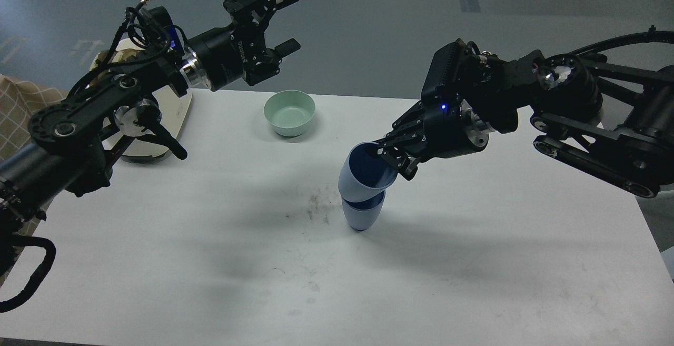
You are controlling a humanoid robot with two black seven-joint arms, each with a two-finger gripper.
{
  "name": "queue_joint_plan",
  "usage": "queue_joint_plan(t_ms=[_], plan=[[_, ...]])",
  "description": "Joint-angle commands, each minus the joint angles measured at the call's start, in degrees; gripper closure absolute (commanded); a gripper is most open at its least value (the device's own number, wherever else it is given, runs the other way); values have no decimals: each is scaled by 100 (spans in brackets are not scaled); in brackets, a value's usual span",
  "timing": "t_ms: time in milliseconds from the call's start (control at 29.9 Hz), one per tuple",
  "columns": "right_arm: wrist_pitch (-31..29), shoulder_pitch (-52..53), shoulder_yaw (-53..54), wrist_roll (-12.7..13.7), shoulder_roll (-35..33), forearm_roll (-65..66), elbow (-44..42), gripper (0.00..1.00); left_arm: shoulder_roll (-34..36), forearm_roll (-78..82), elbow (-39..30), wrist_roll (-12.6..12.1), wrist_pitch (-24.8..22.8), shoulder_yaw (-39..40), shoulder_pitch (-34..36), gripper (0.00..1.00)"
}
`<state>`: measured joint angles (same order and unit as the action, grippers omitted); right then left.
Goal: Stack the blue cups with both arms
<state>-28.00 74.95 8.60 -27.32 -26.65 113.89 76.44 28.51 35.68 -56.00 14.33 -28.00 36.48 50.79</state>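
Right claw (392,159) clamped rim of tilted upper cup (360,175), nested in lower cup (362,215) below it. Bench (474,262) bare around stack. Left claw (284,22) apart, empty, raised well left.

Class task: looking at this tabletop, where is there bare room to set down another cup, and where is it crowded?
Bare patches: the near half of the white table, and the stretch right of the stacked blue cups. Crowded: around the cups, where the right pincer grips the upper rim, and the far left, by the mint-green bowl and left arm.
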Motion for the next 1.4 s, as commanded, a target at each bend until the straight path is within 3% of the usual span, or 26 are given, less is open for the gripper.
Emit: queue_joint_plan(t_ms=[0, 334, 568, 669, 903, 1104, 1170, 1204, 1237, 1371], plan=[[0, -41, -25, 8, 11, 2, -6, 94, 6, 0, 1, 0, 0, 8, -42, 3], [0, -85, -25, 17, 116, 19, -182, 93, 14, 0, -8, 0, 0, 79, -113, 3], [0, -112, -25, 25, 187, 46, -208, 84, 67, 0, -8, 0, 0, 131, -122, 3], [0, -147, -25, 34, 187, 46, -217, 70, 85, -9, -8, 0, 0, 131, -130, 3], [0, -156, -16, 43, 178, 46, -208, 57, 94, 0, -8, 0, 0, 131, -130, 3], [0, -103, 238, 43, 152, 46, -278, 37, 102, 0, -8, 0, 0, 131, -130, 3], [0, -85, 624, 43, 134, 37, -471, 23, 102, 0, 1, 0, 0, 131, -130, 3], [0, -94, 956, 43, 125, 20, -655, 8, 102, 0, 1, 0, 0, 131, -130, 3], [0, -103, 1281, 43, 116, 11, -848, 2, 102, 0, 1, 8, 0, 140, -130, 3], [0, -103, 1925, 8, 99, -59, -1420, 0, 111, -26, 10, 17, 0, 315, -130, 3]])
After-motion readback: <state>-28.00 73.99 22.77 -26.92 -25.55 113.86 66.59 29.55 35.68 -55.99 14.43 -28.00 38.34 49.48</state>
